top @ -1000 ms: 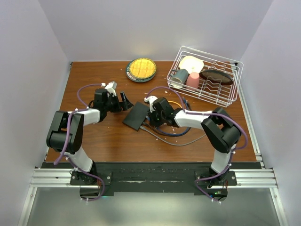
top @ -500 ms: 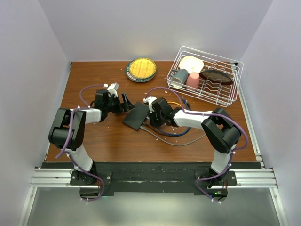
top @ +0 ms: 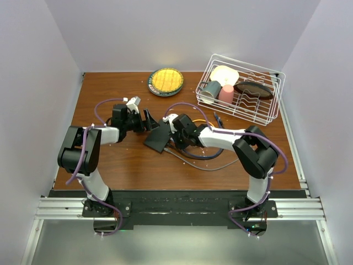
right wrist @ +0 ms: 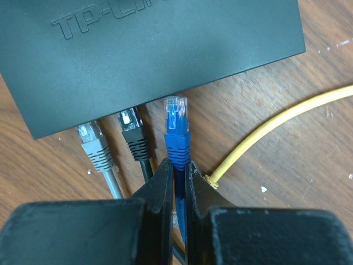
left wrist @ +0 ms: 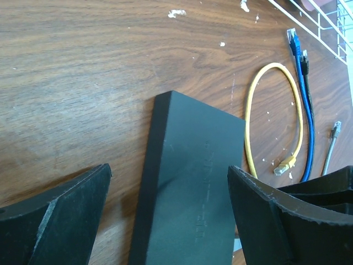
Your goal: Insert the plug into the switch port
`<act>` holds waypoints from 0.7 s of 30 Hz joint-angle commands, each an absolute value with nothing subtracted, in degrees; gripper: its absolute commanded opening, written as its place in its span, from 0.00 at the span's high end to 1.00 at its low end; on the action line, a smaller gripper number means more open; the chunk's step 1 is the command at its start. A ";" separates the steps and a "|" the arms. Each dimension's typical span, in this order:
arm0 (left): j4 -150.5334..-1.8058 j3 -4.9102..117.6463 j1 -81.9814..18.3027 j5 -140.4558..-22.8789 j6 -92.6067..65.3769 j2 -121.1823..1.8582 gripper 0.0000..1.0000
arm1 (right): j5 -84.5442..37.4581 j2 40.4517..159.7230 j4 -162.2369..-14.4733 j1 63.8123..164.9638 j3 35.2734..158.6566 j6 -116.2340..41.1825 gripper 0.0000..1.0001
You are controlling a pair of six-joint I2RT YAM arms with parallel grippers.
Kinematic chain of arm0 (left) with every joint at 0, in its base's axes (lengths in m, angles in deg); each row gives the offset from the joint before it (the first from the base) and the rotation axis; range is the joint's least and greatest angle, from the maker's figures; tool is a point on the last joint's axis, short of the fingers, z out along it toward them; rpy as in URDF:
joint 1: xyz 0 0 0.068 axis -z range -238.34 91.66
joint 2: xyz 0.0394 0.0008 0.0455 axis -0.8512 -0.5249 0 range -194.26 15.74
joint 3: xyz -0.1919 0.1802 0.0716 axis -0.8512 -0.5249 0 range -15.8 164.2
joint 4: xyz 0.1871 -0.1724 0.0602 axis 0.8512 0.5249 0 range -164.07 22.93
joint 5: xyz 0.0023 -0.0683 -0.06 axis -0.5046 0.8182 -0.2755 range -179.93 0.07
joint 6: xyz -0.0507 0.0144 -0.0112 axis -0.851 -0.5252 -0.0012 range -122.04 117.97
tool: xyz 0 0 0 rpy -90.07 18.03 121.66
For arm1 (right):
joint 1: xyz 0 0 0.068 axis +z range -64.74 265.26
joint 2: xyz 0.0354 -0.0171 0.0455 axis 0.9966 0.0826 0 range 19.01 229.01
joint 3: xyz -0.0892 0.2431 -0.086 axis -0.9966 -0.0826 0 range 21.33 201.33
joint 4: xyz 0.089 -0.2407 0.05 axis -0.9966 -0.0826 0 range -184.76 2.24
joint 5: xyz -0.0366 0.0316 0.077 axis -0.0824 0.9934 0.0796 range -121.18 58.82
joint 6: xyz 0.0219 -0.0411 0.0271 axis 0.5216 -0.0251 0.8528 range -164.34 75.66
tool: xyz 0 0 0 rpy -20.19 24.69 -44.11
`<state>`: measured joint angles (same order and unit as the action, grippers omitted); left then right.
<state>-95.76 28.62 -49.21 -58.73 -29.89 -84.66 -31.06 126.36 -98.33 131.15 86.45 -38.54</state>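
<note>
The flat black switch box (top: 159, 136) lies mid-table; it also shows in the left wrist view (left wrist: 193, 199) and the right wrist view (right wrist: 149, 49). My right gripper (right wrist: 177, 165) is shut on a blue plug (right wrist: 177, 132), whose clear tip sits just short of the box's port edge. A grey plug (right wrist: 94, 144) and a black plug (right wrist: 132, 135) sit at ports to its left. My left gripper (left wrist: 168, 193) is open, its fingers straddling the box's far end without touching it.
A yellow cable loop (left wrist: 273, 116), blue and black cable ends (left wrist: 298, 52) and a grey plug (left wrist: 332, 132) lie right of the box. A round yellow-centred plate (top: 165, 81) and a wire dish rack (top: 241, 88) stand at the back.
My right gripper has moved left toward the box with the blue plug. My left gripper has shifted slightly right, closer to the box.
</note>
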 commanded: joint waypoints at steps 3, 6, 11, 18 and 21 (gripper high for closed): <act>-98.32 30.60 -48.67 -56.88 -29.46 -84.71 0.08 | -32.68 131.50 -106.91 132.72 89.97 -40.12 1.00; -98.15 30.95 -48.67 -56.79 -29.37 -84.71 0.08 | -32.77 131.94 -108.50 132.98 91.11 -40.82 1.00; -98.06 31.39 -48.58 -56.71 -29.46 -85.42 0.08 | -31.89 133.35 -110.17 134.30 92.87 -42.31 1.00; -98.41 32.01 -48.50 -56.27 -29.37 -87.26 0.08 | -31.36 134.85 -111.40 136.41 95.77 -43.37 1.00; -98.24 32.62 -48.50 -56.00 -29.28 -88.23 0.08 | -31.36 134.15 -111.05 136.68 95.86 -43.90 1.00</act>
